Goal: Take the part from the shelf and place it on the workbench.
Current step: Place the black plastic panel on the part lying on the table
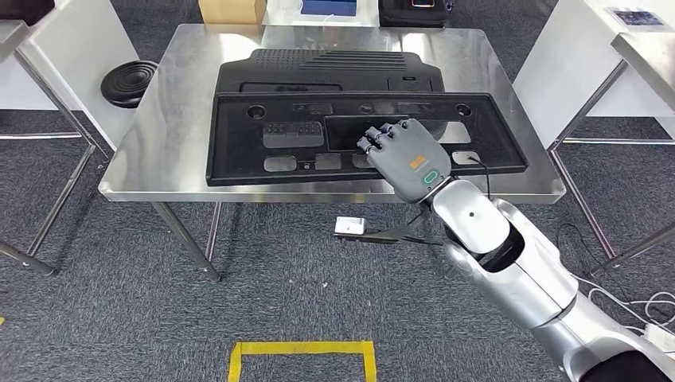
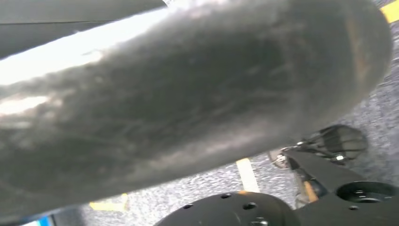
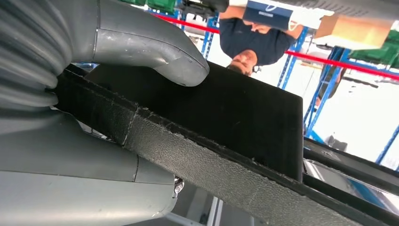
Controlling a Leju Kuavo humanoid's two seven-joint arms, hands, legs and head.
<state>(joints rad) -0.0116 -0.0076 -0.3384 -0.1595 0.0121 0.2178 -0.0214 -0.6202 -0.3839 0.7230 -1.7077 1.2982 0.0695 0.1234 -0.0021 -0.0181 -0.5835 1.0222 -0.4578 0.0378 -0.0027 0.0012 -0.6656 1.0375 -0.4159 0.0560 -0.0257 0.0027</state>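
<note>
The part is a long flat black panel [image 1: 318, 139] with cut-outs. It lies across the front of the steel workbench [image 1: 171, 151], and its near edge stops a little short of the table's front edge. My right hand [image 1: 406, 155] grips the panel's edge on its right half. In the right wrist view the thick thumb [image 3: 155, 52] presses one face of the panel [image 3: 235, 113] while the rest of the hand sits against the other, so the hand grips its edge.
A second, bulkier black housing [image 1: 330, 70] sits on the bench behind the panel. A black round disc [image 1: 127, 82] lies on the floor at the left. White tables flank both sides, and yellow floor tape [image 1: 302, 354] marks the near floor. A person [image 3: 256, 42] stands beyond the bench.
</note>
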